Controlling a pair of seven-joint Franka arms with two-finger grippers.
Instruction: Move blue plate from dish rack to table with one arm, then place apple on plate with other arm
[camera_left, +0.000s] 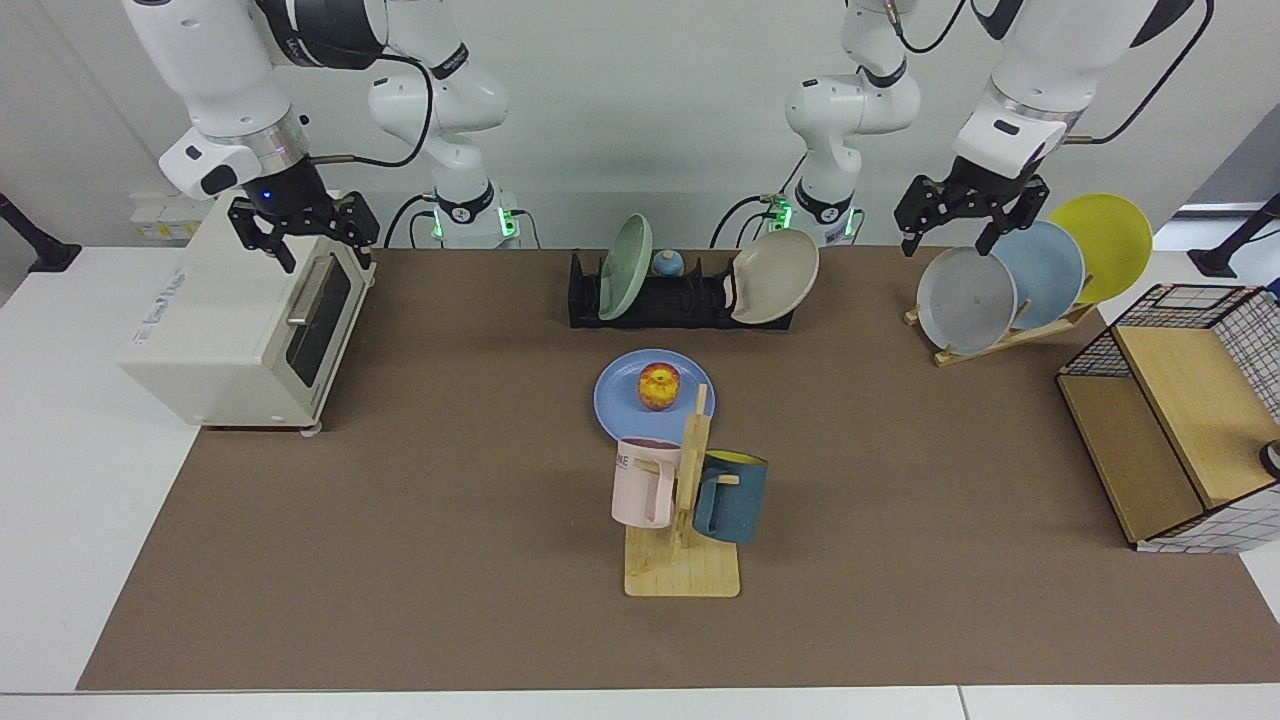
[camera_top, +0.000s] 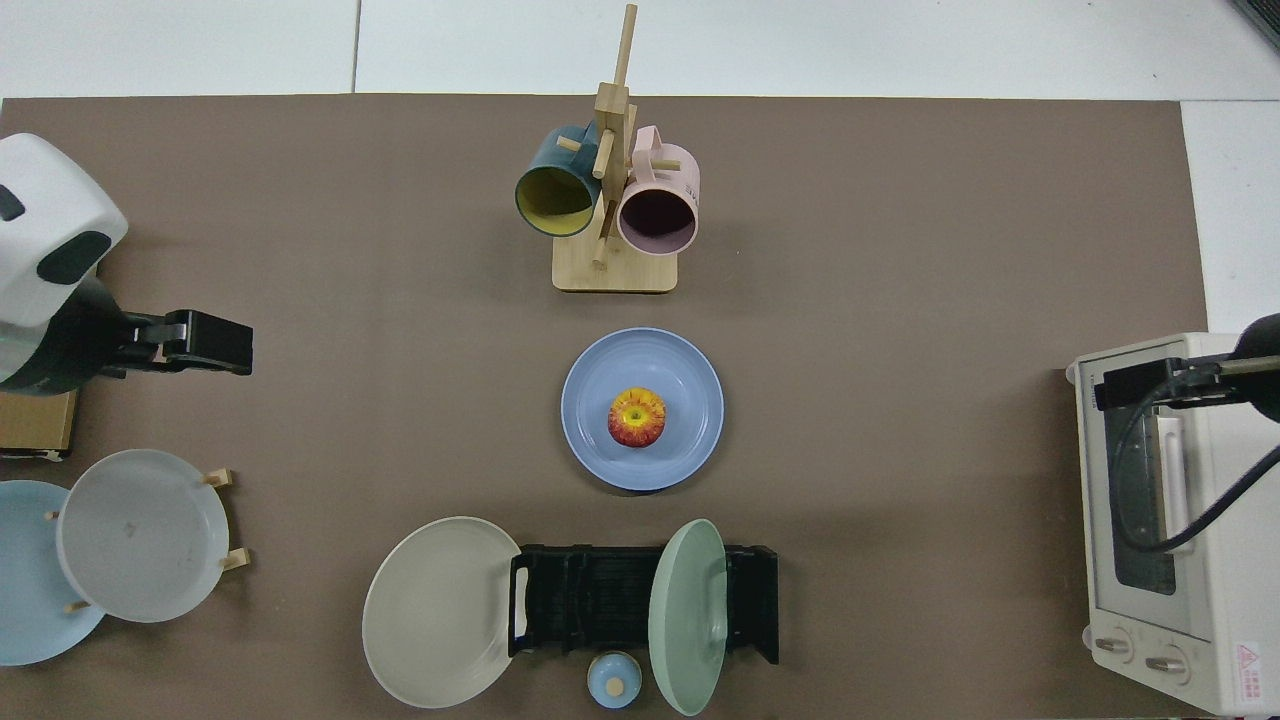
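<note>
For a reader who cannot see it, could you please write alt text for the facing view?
An apple sits on a blue plate on the table, before a dish rack. The right claw hangs open over a toaster oven; the left claw hangs open above a wooden plate rack.

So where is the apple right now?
The apple sits in the middle of the blue plate on the table, between the black dish rack and the wooden mug stand.

The pink mug (camera_left: 645, 483) bears dark letters, perhaps "KE"; the toaster oven (camera_left: 235, 325) side print is illegible.
</note>
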